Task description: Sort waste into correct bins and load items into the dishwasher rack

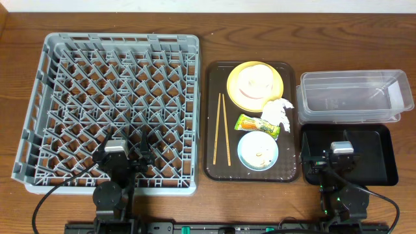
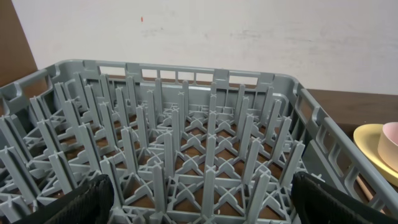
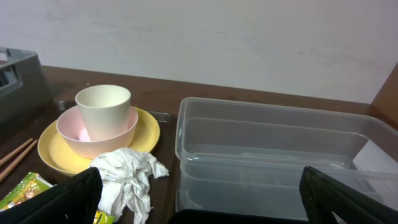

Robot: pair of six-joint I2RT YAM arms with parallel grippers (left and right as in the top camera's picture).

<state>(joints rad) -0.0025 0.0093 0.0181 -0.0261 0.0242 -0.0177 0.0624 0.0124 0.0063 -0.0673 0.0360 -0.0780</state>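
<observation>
The grey dishwasher rack [image 1: 117, 40] fills the left, and my left gripper [image 1: 125, 144] hangs open over its near pegs [image 2: 211, 155], holding nothing. On a dark-brown serving tray lie wooden chopsticks [image 1: 221, 129], a yellow plate [image 1: 276, 81] carrying a pale bowl [image 3: 93, 134] with a white cup [image 3: 104, 109] in it, a crumpled tissue [image 1: 278, 112], a green-and-orange wrapper [image 1: 257, 125] and a light-blue dish [image 1: 241, 151] with whitish scraps [image 1: 261, 153]. My right gripper [image 1: 340, 159] stands open above the black tray bin [image 1: 377, 159]. The clear tub [image 1: 354, 75] lies behind it.
The dark-brown serving tray [image 1: 218, 78] sits between the rack and the two bins. A pale wall [image 3: 249, 43] rises behind the table's far edge. Both arm bases and their cables [image 1: 39, 201] stand at the near table edge.
</observation>
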